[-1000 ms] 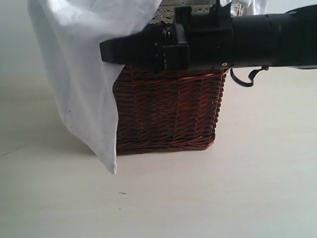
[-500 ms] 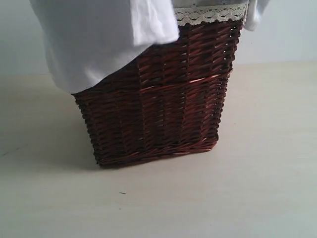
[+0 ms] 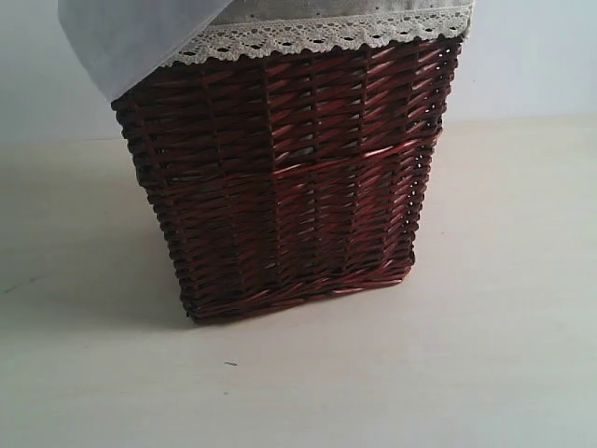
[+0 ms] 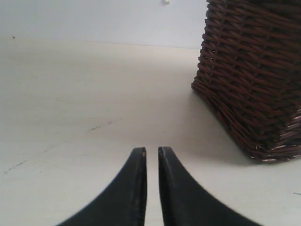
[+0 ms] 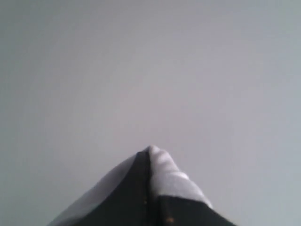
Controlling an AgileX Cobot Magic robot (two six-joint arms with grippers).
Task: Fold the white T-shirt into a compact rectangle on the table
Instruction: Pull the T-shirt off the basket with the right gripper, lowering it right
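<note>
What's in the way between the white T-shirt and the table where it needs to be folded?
Only the wicker basket: the white T-shirt, pinched in the right gripper, hangs over its rim corner. The table beside it shows nothing else.

No writing could be read anywhere. The bit of white T-shirt [image 3: 121, 37] hanging over the wicker basket [image 3: 289, 177] showed plain cloth. The basket's weave and lace trim [image 3: 326, 35] bore no label, and the tabletop [image 3: 466, 355] around the basket carried no number or sign.
</note>
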